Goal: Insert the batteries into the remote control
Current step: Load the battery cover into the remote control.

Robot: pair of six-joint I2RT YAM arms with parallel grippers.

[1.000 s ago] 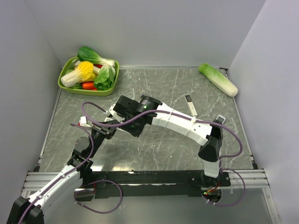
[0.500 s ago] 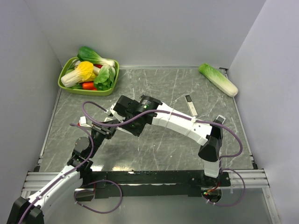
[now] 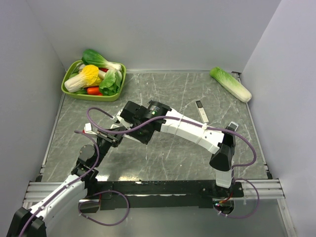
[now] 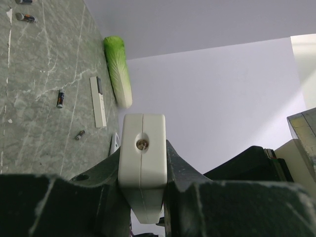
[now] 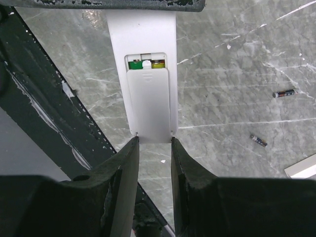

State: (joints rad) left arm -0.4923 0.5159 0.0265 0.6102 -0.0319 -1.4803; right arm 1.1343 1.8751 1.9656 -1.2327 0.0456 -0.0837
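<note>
White remote control (image 5: 140,49) is clamped in the left gripper (image 4: 143,165), left of mid-table. Green batteries (image 5: 145,63) show past the half-slid battery cover (image 5: 149,103). The right gripper (image 5: 154,142), jaws narrow, touches its end; whether it pinches I cannot tell. Nothing has shifted this second, so the cover still needs closing.

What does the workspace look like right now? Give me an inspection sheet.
Surface: grey marbled table; no spills seen.
Job's things: remote control held back-up between both arms, cover partly slid open; green batteries showing in the recess.
Clutter: loose dark cells, second remote, cabbage, vegetable tray.
Grippers: left gripper clamps the remote's end; right gripper has its jaws narrowed at the cover's near edge, contact unclear.
Cables: purple cables loop over both arms.
Surroundings: plain pale walls; nothing else seen.
</note>
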